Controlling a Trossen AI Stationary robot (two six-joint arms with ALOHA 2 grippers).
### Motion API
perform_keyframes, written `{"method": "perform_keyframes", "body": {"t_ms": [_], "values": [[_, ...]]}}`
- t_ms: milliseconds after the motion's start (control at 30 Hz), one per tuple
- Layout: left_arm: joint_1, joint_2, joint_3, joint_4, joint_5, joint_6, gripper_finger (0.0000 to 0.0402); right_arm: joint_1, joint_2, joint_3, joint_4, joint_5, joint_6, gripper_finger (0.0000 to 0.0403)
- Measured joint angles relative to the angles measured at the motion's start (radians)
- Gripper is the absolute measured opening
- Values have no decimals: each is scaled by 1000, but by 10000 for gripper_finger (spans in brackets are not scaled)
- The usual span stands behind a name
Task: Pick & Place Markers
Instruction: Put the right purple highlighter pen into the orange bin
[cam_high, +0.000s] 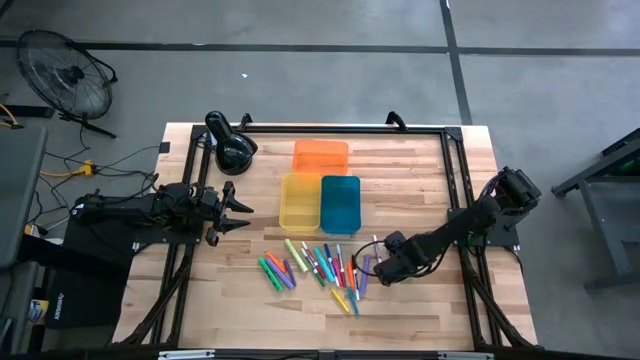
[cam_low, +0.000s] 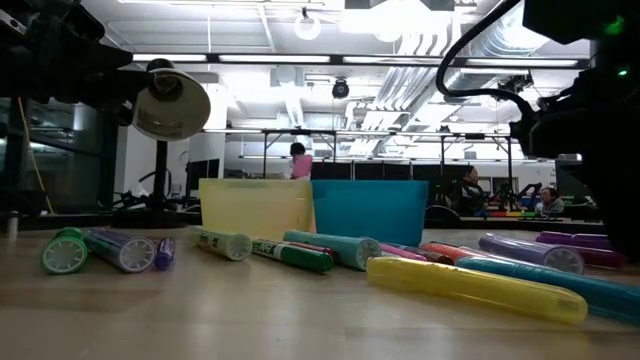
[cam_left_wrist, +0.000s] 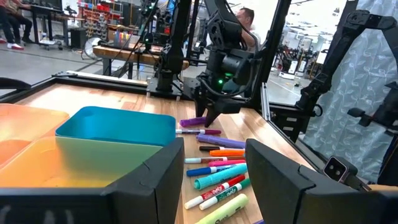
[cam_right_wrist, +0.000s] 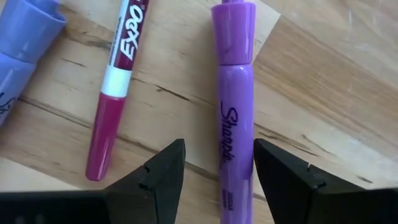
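Several markers (cam_high: 320, 268) in green, blue, red, orange, yellow, pink and purple lie flat and scattered on the wooden table, near the trays. My right gripper (cam_high: 385, 266) is low over their right end, open. In the right wrist view its fingers (cam_right_wrist: 219, 152) stand on either side of a purple Sharpie marker (cam_right_wrist: 234, 118) that lies flat; a magenta Expo marker (cam_right_wrist: 112, 99) lies beside it. Whether a finger touches the purple marker, I cannot tell. My left gripper (cam_high: 236, 209) waits open, left of the yellow tray, and looks across at the markers (cam_left_wrist: 217, 165).
The orange tray (cam_high: 320, 156), yellow tray (cam_high: 299, 201) and blue tray (cam_high: 340, 203) stand together beyond the markers. A black lamp (cam_high: 232, 148) stands at the far left of the table. Bare wood lies left and right of the marker pile. People show in the room behind.
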Motion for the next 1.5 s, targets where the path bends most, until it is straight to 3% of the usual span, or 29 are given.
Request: {"method": "perform_keyframes", "body": {"t_ms": [233, 733, 1233, 1500], "values": [[0, 0, 0, 0, 0, 0, 170, -1, -2, -30, 5, -16, -84, 158], [0, 0, 0, 0, 0, 0, 170, -31, 0, -33, -20, -40, -184, 65], [0, 0, 0, 0, 0, 0, 170, -15, -41, -38, -15, 20, -219, 58], [0, 0, 0, 0, 0, 0, 170, -20, -130, -39, -26, 179, -230, 58]]}}
